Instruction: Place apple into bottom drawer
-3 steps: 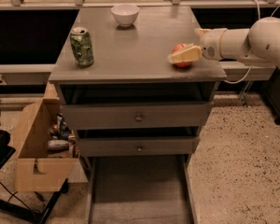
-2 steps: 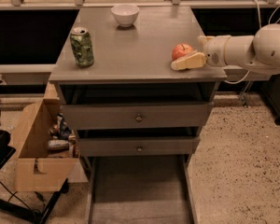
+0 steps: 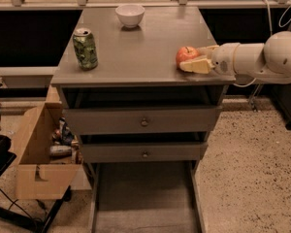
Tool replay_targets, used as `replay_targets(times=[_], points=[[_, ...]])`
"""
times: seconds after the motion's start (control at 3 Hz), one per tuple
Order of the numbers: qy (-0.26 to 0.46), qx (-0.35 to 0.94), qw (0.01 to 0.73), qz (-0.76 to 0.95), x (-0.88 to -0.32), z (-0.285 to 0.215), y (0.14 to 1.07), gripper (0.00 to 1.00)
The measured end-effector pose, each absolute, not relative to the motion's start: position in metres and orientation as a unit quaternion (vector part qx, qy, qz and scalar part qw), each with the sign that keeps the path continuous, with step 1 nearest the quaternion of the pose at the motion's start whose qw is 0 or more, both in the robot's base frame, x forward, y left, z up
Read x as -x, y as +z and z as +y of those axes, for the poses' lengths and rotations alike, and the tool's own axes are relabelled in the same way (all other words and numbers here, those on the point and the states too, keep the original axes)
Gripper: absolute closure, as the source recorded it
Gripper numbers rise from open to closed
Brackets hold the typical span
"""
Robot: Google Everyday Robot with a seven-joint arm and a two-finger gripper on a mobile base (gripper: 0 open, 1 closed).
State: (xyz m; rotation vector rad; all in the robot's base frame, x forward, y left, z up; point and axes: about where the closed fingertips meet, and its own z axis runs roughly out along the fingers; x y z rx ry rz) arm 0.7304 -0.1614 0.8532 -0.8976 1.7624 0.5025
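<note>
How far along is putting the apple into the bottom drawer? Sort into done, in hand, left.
Done: the bottom drawer is pulled out. In hand: the gripper is at the apple on the cabinet top, near its right edge. Left: lifting the apple, lowering it into the drawer, releasing.

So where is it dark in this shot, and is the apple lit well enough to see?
Camera view: warm light falls on the cabinet top, so the apple reads clearly red at its right edge, with the gripper right beside it; the recesses above the two upper drawers are dark, and the bottom drawer is dim.
</note>
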Motion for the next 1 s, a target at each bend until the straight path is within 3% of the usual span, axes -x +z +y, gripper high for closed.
replay_targets(times=[0.67,1.0], points=[[0.220,0.377,0.539,0.720,-0.7265,-0.1522,0.8637,0.94],[0.221,0.377,0.539,0.720,-0.7267,-0.1503,0.8632,1.00]])
